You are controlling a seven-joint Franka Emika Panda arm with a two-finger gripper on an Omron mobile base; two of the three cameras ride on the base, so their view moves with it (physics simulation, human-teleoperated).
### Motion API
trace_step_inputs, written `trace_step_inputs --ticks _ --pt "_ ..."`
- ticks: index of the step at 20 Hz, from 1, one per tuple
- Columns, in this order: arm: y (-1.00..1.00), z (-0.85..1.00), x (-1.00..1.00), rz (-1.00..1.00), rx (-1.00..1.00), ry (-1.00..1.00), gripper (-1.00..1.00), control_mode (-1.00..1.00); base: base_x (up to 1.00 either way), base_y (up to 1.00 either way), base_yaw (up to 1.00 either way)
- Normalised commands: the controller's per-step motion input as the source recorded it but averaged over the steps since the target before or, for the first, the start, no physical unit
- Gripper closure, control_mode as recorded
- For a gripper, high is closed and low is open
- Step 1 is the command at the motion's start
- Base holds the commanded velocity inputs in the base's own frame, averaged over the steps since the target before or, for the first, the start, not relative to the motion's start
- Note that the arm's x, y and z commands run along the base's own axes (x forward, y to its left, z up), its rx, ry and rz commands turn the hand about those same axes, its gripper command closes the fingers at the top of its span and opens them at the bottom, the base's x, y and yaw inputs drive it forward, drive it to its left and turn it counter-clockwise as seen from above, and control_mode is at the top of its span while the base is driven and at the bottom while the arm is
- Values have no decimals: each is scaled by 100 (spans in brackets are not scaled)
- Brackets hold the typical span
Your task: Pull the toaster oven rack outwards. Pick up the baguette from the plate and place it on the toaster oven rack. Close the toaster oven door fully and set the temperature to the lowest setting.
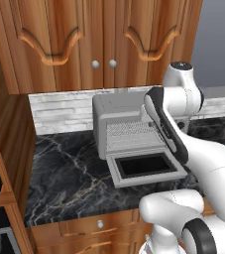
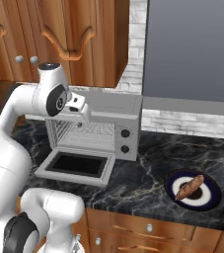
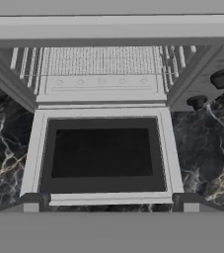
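The toaster oven [image 2: 111,105] stands on the counter against the wall, with black knobs [image 2: 125,133] on its right panel. Its toaster oven door [image 3: 101,153] lies folded down flat, dark glass facing up. The silvery toaster oven rack [image 3: 101,62] lies inside the cavity behind the door. My gripper [image 3: 111,205] hovers above the door's front edge, open, with nothing between its fingers; in the right base view the gripper [image 2: 85,114] hangs before the oven's top front edge. The baguette [image 2: 188,187] rests on the plate [image 2: 209,198] to the oven's right.
The dark marble counter [image 1: 64,173] stretches left of the oven [image 1: 115,106] and between oven and plate. Wooden upper cabinets [image 1: 104,39] hang above the oven. A tall wooden side panel [image 1: 10,149] bounds the counter's left. Drawers [image 2: 148,228] run under the front edge.
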Motion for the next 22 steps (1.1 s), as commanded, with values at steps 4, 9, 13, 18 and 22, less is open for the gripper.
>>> trace_step_inputs --ticks 4,9,13,18,22 --pt "0 -21 -1 -15 0 -9 -100 -100 0 0 0" --pt "0 -33 0 -13 0 -13 -100 -100 0 0 0" --pt "0 -35 0 -9 -3 -17 -100 -100 0 0 0" --pt "-1 -19 0 -3 -2 -16 -100 -100 0 0 0" --pt "0 -16 10 0 -9 -15 -100 -100 0 0 0"
